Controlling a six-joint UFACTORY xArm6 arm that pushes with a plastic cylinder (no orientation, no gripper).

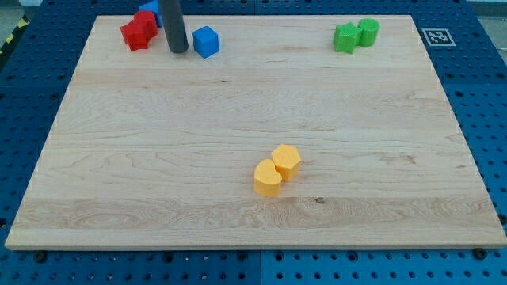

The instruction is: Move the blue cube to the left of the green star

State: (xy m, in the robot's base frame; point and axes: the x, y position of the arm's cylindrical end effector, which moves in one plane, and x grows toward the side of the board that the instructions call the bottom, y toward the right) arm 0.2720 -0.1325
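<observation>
The blue cube (206,41) sits near the counter's (238,166) top edge, toward the top-left corner. No claw is fitted; my tip (177,50) rests just left of it. Judged light, rigid, prone to rotate: push its left face centrally. The green star (345,37) waits near the top-right corner; red blocks (139,32) lie behind, path unobstructed

My rod (174,28) runs off the view's top and most of a second blue block (150,11) shows left of it.
</observation>
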